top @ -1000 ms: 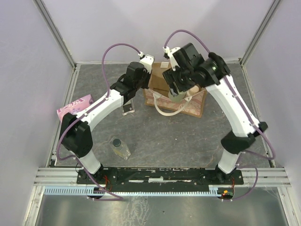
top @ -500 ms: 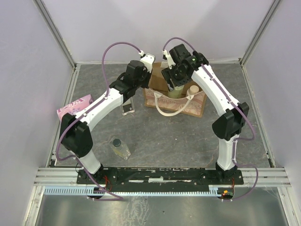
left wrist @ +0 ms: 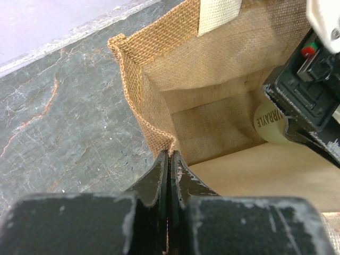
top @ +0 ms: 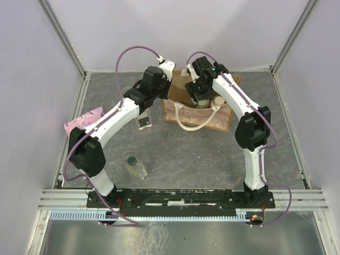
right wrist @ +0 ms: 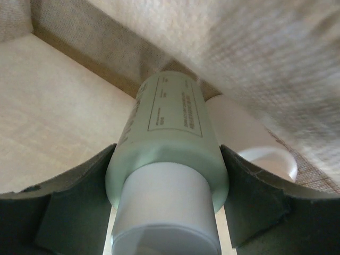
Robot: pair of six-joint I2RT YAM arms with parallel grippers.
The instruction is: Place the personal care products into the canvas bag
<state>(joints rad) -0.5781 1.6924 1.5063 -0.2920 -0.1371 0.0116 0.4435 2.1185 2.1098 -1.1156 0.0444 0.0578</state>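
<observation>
The canvas bag (top: pixel 204 119) stands at the back middle, and its inside shows in the left wrist view (left wrist: pixel 212 69). My left gripper (top: pixel 162 89) is shut on the bag's left rim (left wrist: pixel 170 155). My right gripper (top: pixel 201 99) is down inside the bag, shut on the pale yellow-green bottle (right wrist: pixel 170 133) with the white cap (right wrist: pixel 162 212). The cream cylindrical bottle (top: pixel 218 101) stands in the bag beside it (right wrist: pixel 249 141). One clear squarish bottle (top: pixel 143 121) stands left of the bag. The other (top: pixel 135 166) lies nearer the front.
The flat pink packet (top: pixel 84 119) lies at the table's left edge. The bag's cream looped handle (top: pixel 192 125) hangs over its front. Metal frame rails run along the table's sides and the near edge.
My right gripper has moved down and back into the bag with the yellow-green bottle. My left gripper has stayed on the bag's rim.
</observation>
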